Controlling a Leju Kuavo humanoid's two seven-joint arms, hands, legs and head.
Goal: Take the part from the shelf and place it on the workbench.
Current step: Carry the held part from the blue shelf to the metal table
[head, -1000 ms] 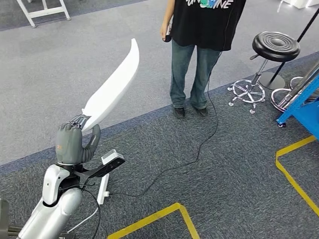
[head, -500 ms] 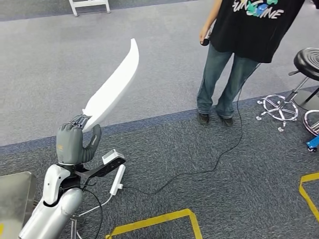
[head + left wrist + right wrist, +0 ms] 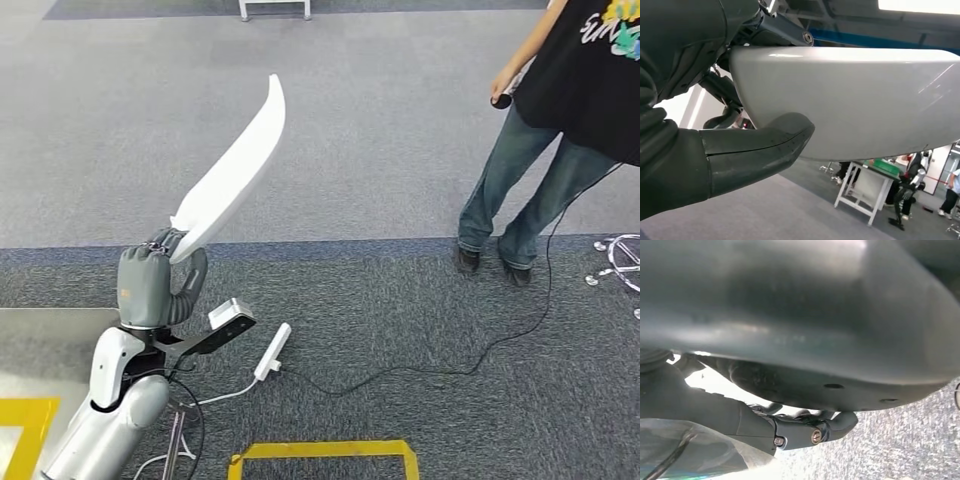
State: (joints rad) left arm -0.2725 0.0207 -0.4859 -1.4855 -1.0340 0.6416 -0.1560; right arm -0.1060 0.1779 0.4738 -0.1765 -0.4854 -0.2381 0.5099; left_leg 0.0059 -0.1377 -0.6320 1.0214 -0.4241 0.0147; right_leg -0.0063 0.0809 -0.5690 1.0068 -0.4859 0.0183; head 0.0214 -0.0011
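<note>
Above the grey carpet (image 3: 362, 150), the white curved part (image 3: 230, 175) is held tilted upward by the left hand (image 3: 151, 285), fingers (image 3: 753, 155) clamped on its lower end; right hand's state cannot be told.

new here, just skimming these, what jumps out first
A long curved white part rises slantwise from the robot's left hand, which grips its lower end at the lower left of the head view. At the upper right, a person in jeans stands on the grey carpet, a black cable trailing across it.

The long, curved white part (image 3: 234, 170) slants upward, its lower end gripped in grey fingers (image 3: 162, 245).
</note>
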